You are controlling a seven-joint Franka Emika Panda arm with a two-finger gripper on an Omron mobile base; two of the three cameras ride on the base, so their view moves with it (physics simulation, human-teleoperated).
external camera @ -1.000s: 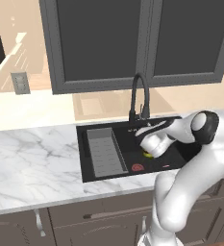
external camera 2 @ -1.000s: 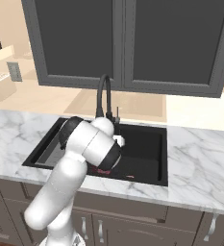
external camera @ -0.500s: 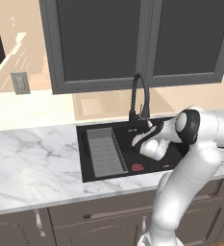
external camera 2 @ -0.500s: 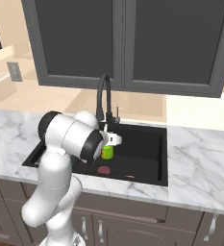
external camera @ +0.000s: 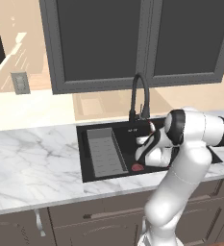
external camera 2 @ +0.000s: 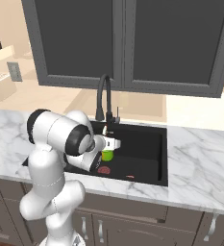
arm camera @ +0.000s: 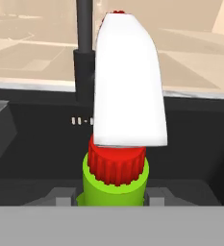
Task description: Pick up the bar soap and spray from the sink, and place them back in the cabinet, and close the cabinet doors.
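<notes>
The spray is a green bottle with a red collar and a white nozzle, and it stands upright between my fingertips. My gripper is shut on the spray low over the black sink, just in front of the faucet. From the left base view the gripper sits mid-basin, with the white nozzle sticking out of it. A small pink bar soap lies on the sink floor near the front wall. The cabinet and its doors are in view above the sink.
A black gooseneck faucet rises right behind the gripper. A grey ribbed tray fills the sink's left part. A round dark-red drain disc lies below the hand. Grey-framed doors with dark panes hang overhead. Marble counter surrounds the sink.
The arm's upper links have swung round. The hand has shifted slightly left over the sink, still shut on the spray.
</notes>
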